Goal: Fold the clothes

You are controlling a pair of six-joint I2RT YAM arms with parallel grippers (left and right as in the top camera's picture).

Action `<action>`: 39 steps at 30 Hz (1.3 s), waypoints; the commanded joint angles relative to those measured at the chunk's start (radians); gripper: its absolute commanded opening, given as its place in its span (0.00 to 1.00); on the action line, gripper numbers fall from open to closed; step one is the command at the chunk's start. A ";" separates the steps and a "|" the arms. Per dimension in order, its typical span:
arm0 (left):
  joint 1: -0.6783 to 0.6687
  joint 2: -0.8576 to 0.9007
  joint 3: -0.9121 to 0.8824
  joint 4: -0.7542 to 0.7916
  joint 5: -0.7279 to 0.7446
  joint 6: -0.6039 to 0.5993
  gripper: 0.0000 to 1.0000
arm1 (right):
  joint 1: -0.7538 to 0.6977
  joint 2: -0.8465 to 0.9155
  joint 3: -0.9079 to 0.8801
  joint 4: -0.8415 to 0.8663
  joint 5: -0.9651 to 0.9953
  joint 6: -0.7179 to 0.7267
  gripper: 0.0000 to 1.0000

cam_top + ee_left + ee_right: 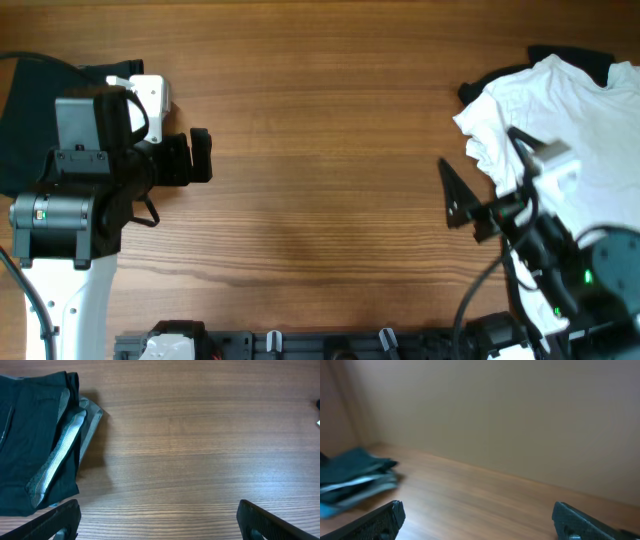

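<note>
Two piles, one at each end of the tabletop (pixel 320 100). Far left: a dark folded stack (pixel 25 120) lies behind the left fingers (pixel 200 155), which are spread wide, hold nothing and point toward the bare middle. Right side: the right fingers (pixel 452 195) are also spread wide and empty, and also aimed at the middle, away from the work. The unfolded heap — a crumpled white T-shirt (pixel 590 120) over a black garment (pixel 585 58) — sits at the right edge, behind and beside the right wrist. Judgement: the right arm is much the nearer — it must turn toward the heap before any grasp. The heap's long axis cannot be told.
</note>
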 commanded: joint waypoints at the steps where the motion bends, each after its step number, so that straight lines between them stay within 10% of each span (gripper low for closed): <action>1: -0.007 0.000 0.009 0.000 -0.010 0.015 1.00 | -0.037 -0.126 -0.141 0.017 0.100 -0.093 1.00; 21: -0.007 0.000 0.009 0.000 -0.010 0.015 1.00 | -0.127 -0.518 -0.895 0.505 -0.021 0.012 1.00; 39: -0.007 0.000 0.009 0.000 -0.010 0.015 1.00 | -0.127 -0.517 -0.906 0.479 -0.025 0.018 1.00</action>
